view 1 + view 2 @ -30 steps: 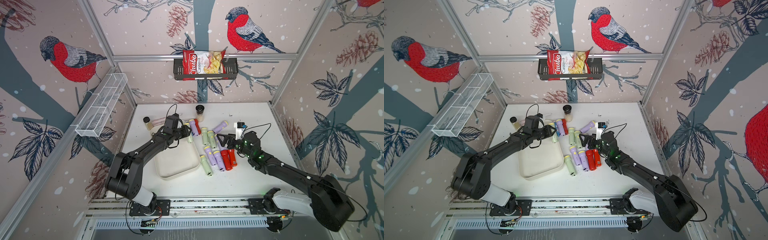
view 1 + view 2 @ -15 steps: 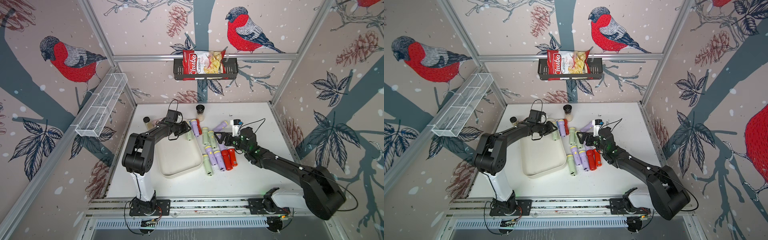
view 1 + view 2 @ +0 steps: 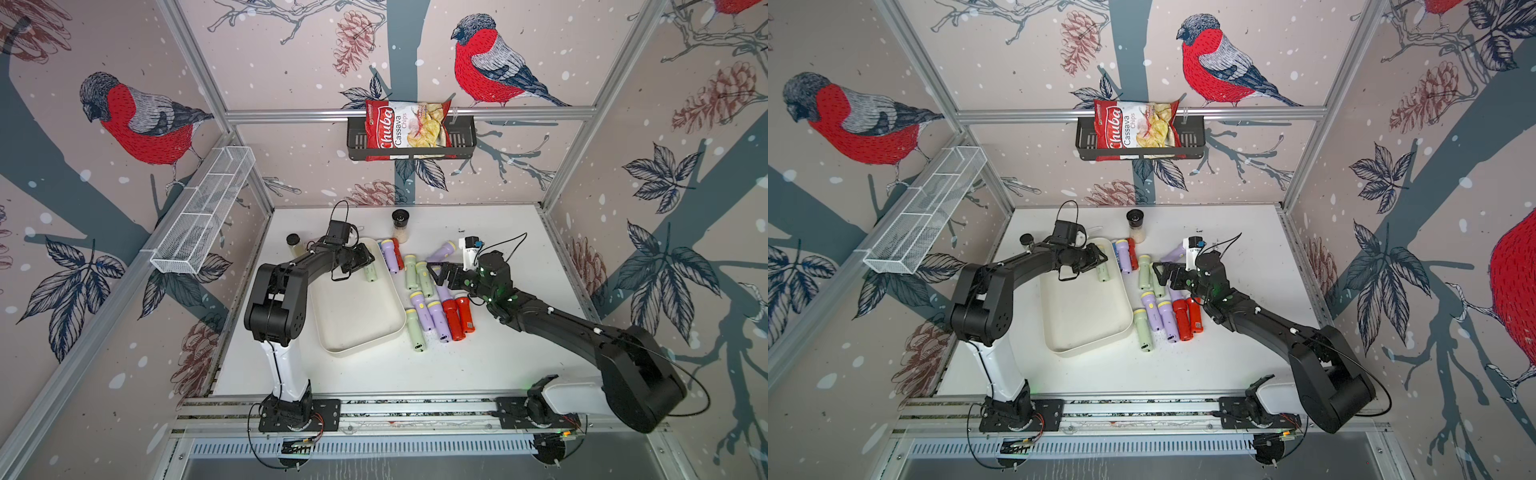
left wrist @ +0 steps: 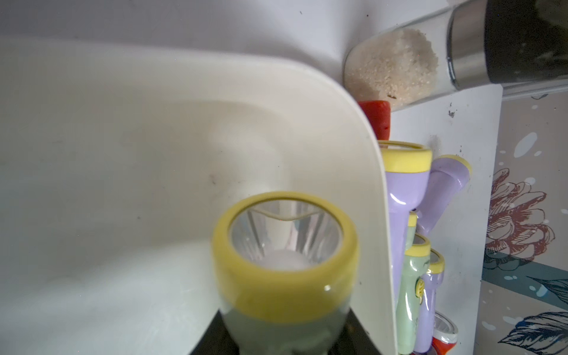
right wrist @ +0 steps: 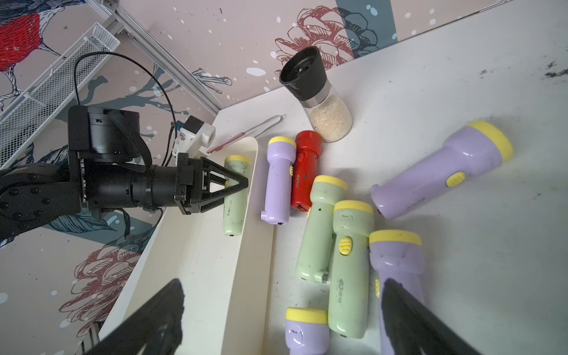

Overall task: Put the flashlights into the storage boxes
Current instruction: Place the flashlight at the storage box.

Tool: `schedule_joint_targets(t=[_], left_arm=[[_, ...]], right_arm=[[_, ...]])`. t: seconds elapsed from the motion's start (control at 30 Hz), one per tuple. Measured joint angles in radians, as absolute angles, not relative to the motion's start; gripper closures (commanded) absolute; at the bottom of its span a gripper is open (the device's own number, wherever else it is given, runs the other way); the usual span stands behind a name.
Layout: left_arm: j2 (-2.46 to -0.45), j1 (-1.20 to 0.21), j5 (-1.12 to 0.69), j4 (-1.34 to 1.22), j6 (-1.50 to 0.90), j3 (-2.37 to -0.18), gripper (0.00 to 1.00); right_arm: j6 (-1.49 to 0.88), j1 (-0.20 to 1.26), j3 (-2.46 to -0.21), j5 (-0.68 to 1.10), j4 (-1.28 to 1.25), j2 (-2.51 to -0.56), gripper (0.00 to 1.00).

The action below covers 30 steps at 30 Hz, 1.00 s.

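The left wrist view gives me little. The yellow-rimmed head of the pale green flashlight fills the middle, and the left fingers are only dark wedges cut off at the frame's edge. I cannot tell whether the flashlight rests on the floor of the tray or hangs just above it. In both top views a small jar is half hidden behind the left arm.

The right wrist view settles the grip: the left fingers are pinched narrow across the flashlight's barrel. They hold it at the tray's far end, just inside the wall. The right fingers stand wide apart with nothing between them (their roots run off the frame). They are above the loose flashlights that lie on the surface just beside the tray.

The right wrist view also shows a thin clear-and-red strip past the tray's corner, which the top views barely give; I can't make out what it is. A lilac flashlight and a red flashlight lie side by side just outside the tray wall, near the black-capped jar.
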<state>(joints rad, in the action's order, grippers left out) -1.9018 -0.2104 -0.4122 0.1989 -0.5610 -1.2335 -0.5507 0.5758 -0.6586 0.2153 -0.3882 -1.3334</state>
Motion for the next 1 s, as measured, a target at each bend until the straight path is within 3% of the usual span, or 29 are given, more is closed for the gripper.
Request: schedule_joint_targets(t=[0.17, 0.5, 1.0], left_arm=[[-1.919, -0.21, -0.392, 0.199, -0.562, -1.234, 0.67], [-1.932, -0.21, -0.388, 0.19, -0.57, -1.231, 0.52], [-1.769, -0.21, -0.381, 0.152, -0.58, -1.061, 0.52]], right_arm=[[-0.545, 0.576, -0.66, 0.215, -0.384, -1.317, 0.01], [-0.539, 0.576, -0.658, 0.197, -0.379, -1.288, 0.01], [-0.522, 0.582, -0.656, 0.182, -0.372, -1.278, 0.01]])
